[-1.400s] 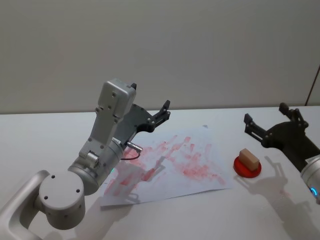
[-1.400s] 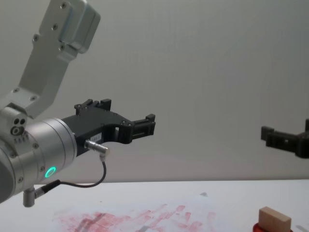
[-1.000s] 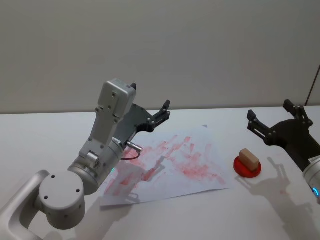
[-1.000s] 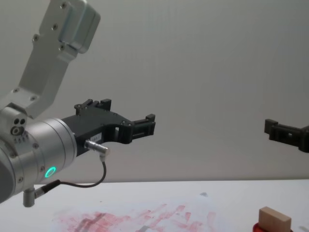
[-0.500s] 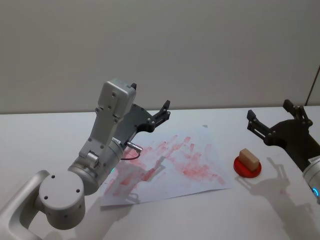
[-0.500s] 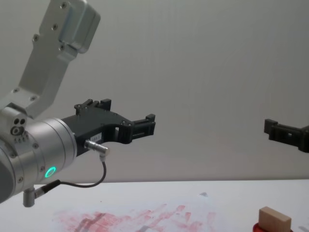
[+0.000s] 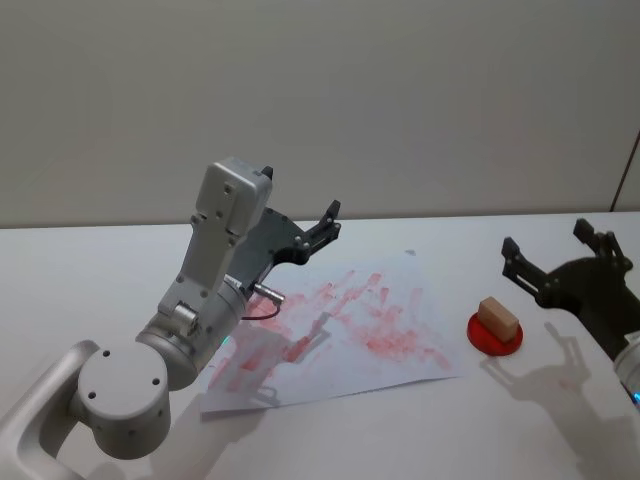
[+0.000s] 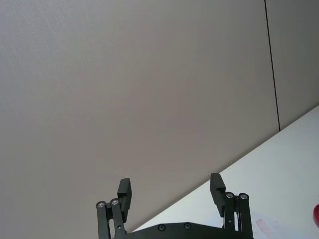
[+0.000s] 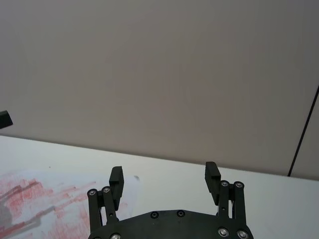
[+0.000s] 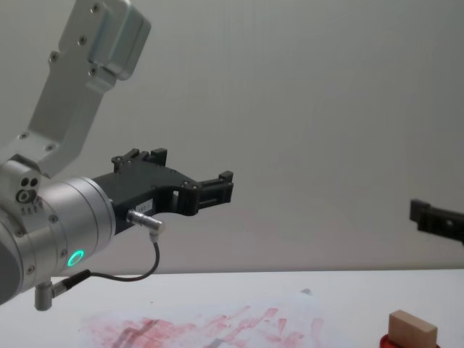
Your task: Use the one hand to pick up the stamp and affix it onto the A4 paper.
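Right claw (image 7: 547, 240): jaws spread, empty. It now sits lower and further right than half a second ago, raised off the desk (image 7: 100, 270) just right of the stamp (image 7: 497, 318). Judgement: pick-up not yet begun.

Stamp: pale wooden block, squared edges, resting on the round red ink pad (image 7: 478, 338).

A4 paper (image 7: 400, 300), to the left: flat white sheet, smeared red.

Left claw (image 7: 332, 220): parked, spread, above the paper's far left side.

One stamp (image 7: 498, 317), one pad (image 7: 497, 346), one paper (image 7: 400, 322)
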